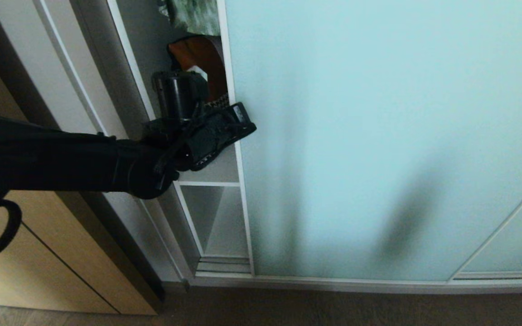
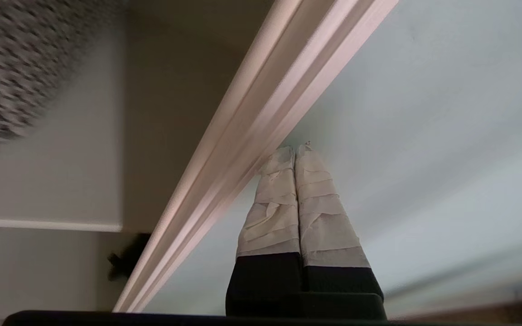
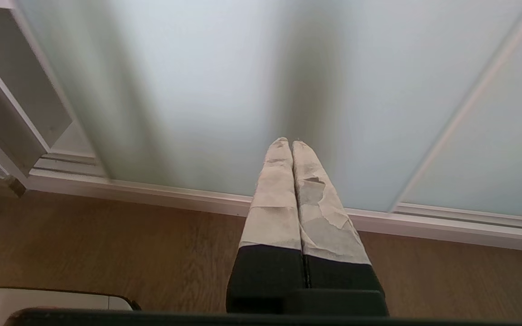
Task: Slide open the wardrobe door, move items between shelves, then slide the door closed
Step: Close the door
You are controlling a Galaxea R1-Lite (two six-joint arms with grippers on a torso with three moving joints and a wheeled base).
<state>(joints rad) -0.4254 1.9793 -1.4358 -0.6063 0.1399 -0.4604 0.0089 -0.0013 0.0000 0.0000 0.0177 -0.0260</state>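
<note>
The sliding wardrobe door (image 1: 379,136) is a pale aqua frosted panel with a thin silver frame (image 2: 243,136), and it covers most of the wardrobe. A narrow gap at its left edge shows white shelves (image 1: 209,183). My left gripper (image 1: 243,123) is at that edge at mid height. In the left wrist view it (image 2: 295,147) is shut and empty, its taped tips against the glass (image 2: 424,113) just beside the frame. My right gripper (image 3: 287,141) is shut on nothing, low before the door (image 3: 197,90) and above the floor. The items are in the gap.
In the gap, a brown-and-houndstooth cushion (image 1: 202,59) sits on a shelf behind my left wrist, with a green patterned garment (image 1: 195,16) above it. A light wood-grain door (image 1: 39,262) stands left of the wardrobe. Wood floor (image 3: 107,244) runs along the bottom track (image 1: 356,283).
</note>
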